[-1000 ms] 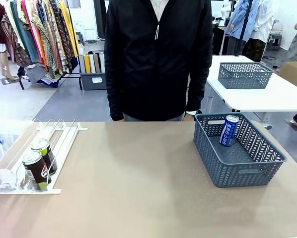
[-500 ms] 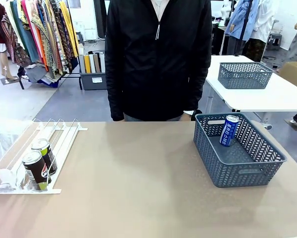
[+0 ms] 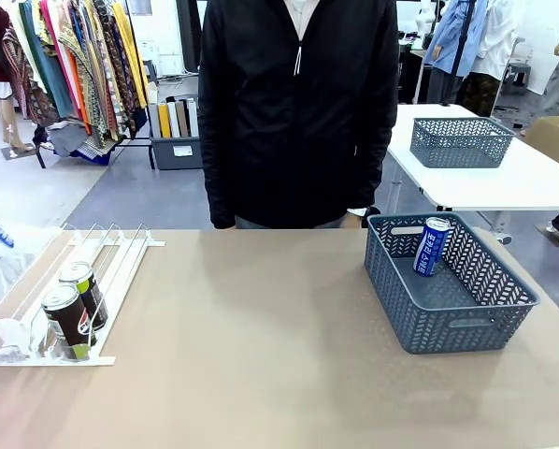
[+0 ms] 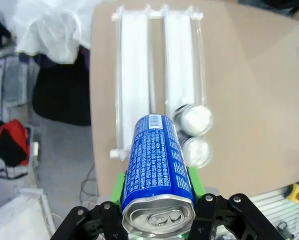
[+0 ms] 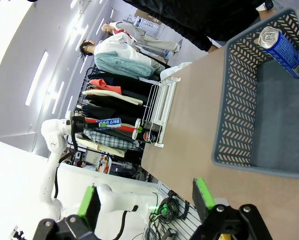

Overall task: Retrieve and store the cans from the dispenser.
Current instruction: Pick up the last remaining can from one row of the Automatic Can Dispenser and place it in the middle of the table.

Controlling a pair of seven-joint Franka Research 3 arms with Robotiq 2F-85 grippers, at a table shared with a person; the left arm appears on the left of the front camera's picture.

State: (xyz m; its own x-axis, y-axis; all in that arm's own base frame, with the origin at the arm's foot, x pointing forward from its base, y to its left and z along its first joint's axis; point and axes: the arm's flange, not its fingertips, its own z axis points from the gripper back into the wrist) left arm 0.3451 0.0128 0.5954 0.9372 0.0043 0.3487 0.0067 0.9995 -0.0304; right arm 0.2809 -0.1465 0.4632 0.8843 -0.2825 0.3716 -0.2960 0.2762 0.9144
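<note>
Left wrist view: our left gripper [image 4: 158,186] is clamped on a blue can [image 4: 157,155], green pads on both sides, silver top facing the camera. The arm's up above the dispenser [image 4: 134,75], pointing down at it. In the front view two dark cans [image 3: 69,316] sit one behind the other at the rack's near end, far left of the table. Another blue can [image 3: 432,245] leans in the grey basket [image 3: 452,323] on the right. Our right gripper [image 5: 144,197] hangs spread wide with nothing in it, by the table's near edge, basket ahead of it.
</note>
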